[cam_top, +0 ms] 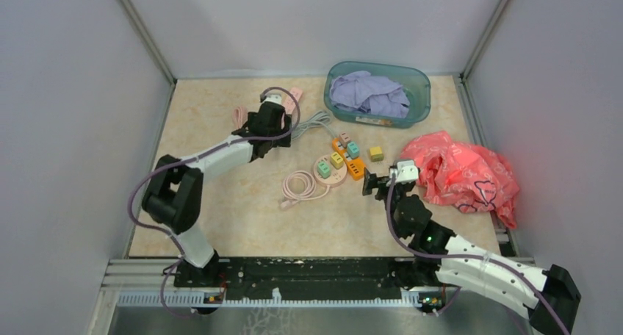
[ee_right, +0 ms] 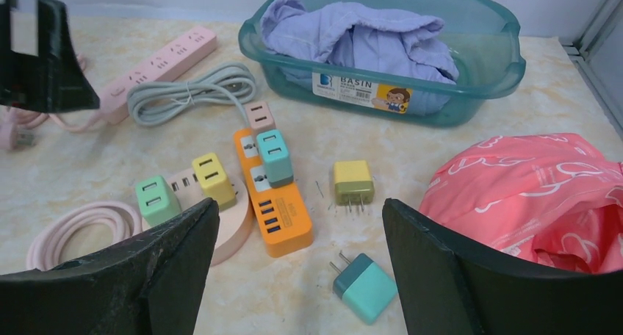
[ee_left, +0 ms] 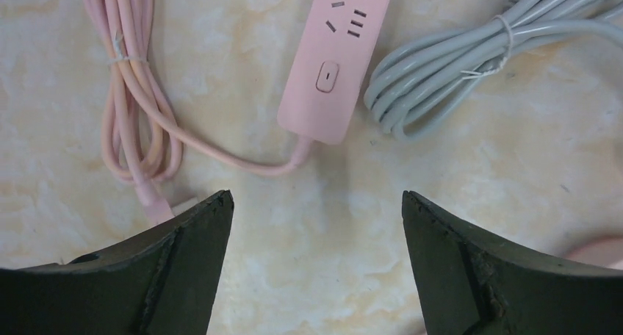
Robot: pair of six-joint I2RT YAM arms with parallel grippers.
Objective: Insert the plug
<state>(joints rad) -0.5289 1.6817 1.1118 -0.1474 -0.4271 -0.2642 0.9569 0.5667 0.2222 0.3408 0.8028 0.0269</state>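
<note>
Two loose plugs lie close to the right pincer, and both pincers are spread wide.

Seen from the right wrist, the right pincer (ee_right: 299, 206) holds nothing. The teal plug (ee_right: 364, 285) lies flat on the table (ee_right: 441, 151) at the bottom middle of the frame, right between the two fingers. Its metal prongs point to the upper left. It is small and boxy, with a darker end where the prongs come out. The yellow plug (ee_right: 353, 182) sits a bit higher, prongs pointing down. The orange power strip (ee_right: 283, 206) is just left of both, its long side running up and down the frame. The right arm is much nearer. The left pincer (ee_left: 317, 197), also spread and holding nothing, hangs over the pink power strip (ee_left: 339, 56), in the upper left of the top view.
</note>
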